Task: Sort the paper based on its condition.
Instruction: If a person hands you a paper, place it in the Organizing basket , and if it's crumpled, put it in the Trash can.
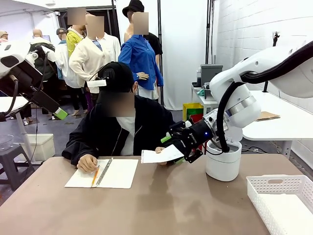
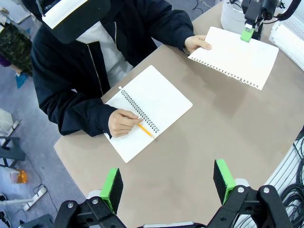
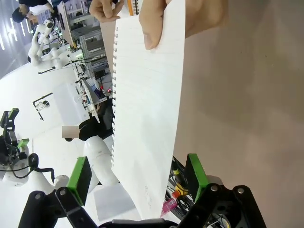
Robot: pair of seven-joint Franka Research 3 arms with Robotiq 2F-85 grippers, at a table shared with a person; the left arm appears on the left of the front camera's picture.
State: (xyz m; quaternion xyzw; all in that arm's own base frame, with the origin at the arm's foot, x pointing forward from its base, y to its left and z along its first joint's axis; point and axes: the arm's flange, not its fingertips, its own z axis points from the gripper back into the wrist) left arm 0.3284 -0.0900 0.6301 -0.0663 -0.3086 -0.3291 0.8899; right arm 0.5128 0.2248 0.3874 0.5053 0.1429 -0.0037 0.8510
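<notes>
The person's hand point(image 1: 160, 150) holds out a white sheet of paper point(image 1: 161, 155) above the table; it is flat, with a ragged spiral-torn edge point(image 2: 223, 71). My right gripper point(image 1: 185, 147) is open around the sheet's far end, with the paper point(image 3: 147, 118) passing between its green pads point(image 3: 80, 180), which stand well apart. The person's fingers point(image 3: 156, 21) pinch the opposite end. My left gripper point(image 2: 167, 183) is open and holds nothing, raised high at the left point(image 1: 59, 113) and looking down on the table.
An open spiral notebook point(image 1: 117, 174) lies before the person, whose other hand holds a pencil point(image 1: 95, 175) on it. A white round bin point(image 1: 223, 164) stands at the right, and a white basket point(image 1: 281, 200) sits at the front right corner.
</notes>
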